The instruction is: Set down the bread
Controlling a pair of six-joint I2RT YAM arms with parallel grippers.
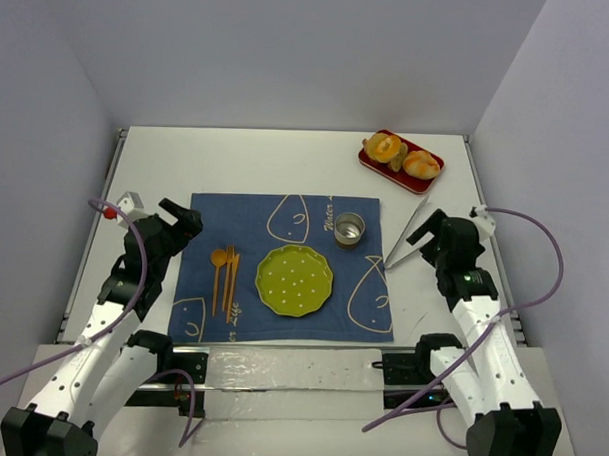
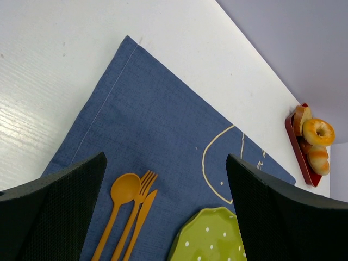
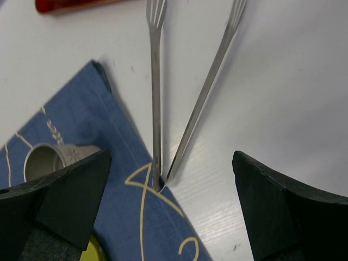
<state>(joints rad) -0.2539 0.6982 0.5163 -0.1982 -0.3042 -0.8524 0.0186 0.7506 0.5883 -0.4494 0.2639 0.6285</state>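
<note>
The bread (image 1: pixel 384 147) is a small round golden-orange ring bun with a dark centre. It lies on a red tray (image 1: pixel 428 176) at the far right, and also shows in the left wrist view (image 2: pixel 318 131). A green dotted plate (image 1: pixel 295 280) sits on the blue placemat (image 1: pixel 250 221); its edge shows in the left wrist view (image 2: pixel 209 239). My left gripper (image 1: pixel 183 224) is open and empty above the mat's left side (image 2: pixel 166 163). My right gripper (image 1: pixel 430 234) is open and empty, hovering over metal tongs (image 3: pixel 156 109), far from the bread (image 3: pixel 172 157).
A lumpy orange-and-cream roll (image 1: pixel 421 165) and a pale tan piece (image 2: pixel 300 117) share the red tray. A metal cup (image 1: pixel 349 230) stands on the mat behind the plate. Orange spoon, fork and knife (image 1: pixel 224 273) lie left of the plate. The tongs (image 1: pixel 406 232) lie right of the mat.
</note>
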